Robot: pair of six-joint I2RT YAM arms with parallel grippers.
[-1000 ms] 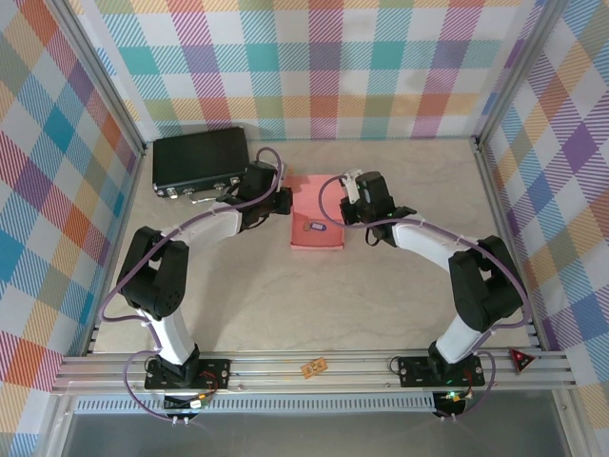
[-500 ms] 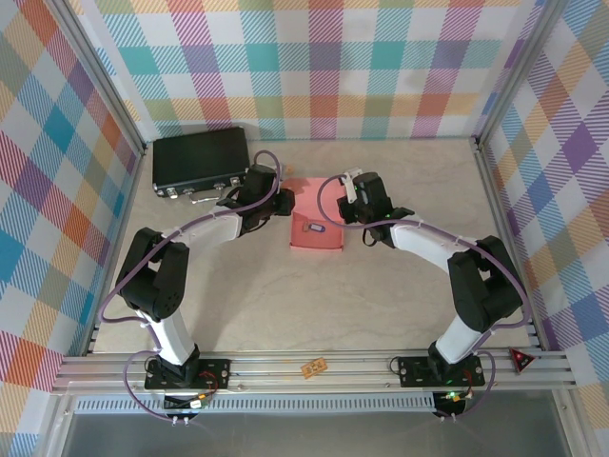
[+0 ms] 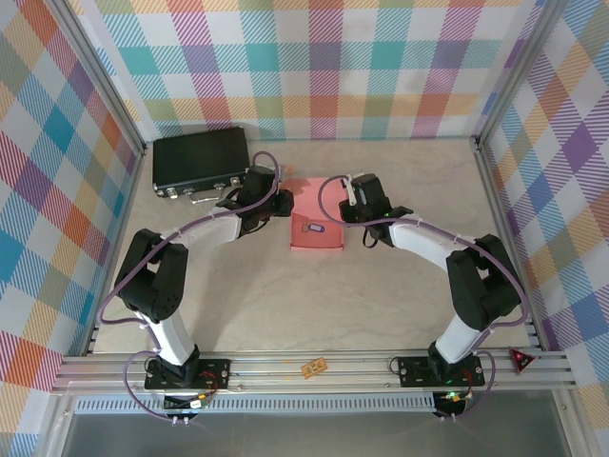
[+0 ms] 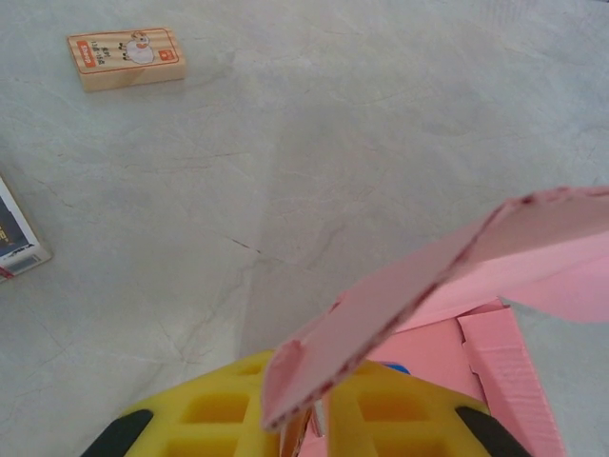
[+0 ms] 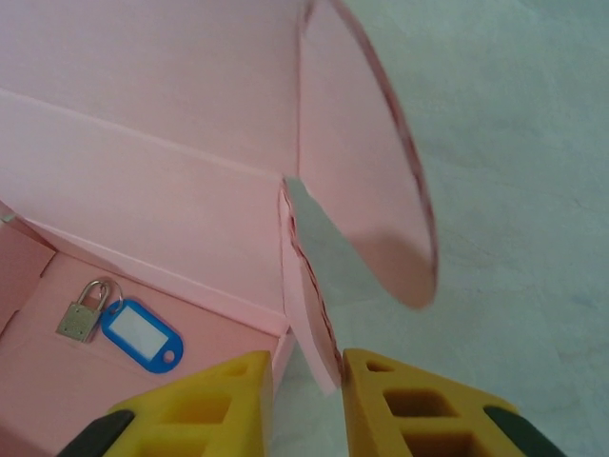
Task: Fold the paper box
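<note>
Overhead, the paper box (image 3: 317,228) lies mid-table near the black case (image 3: 200,158); both arms reach forward and bend inward, the left gripper (image 3: 279,203) at the box's far left corner and the right gripper (image 3: 344,211) at its far right, so an uneven pull would probably skew or slide the light card; from the left wrist, a pink flap (image 4: 419,286) slants down to the yellow fingers (image 4: 219,419), which stand close together, though I cannot tell whether they pinch it, and a loose hold could let it spring flat; from the right wrist, the side flap (image 5: 309,305) hangs unclamped between slightly parted jaws, beside the padlock (image 5: 81,309) and blue key tag (image 5: 143,333) inside; a careless squeeze risks creasing it off its fold.
</note>
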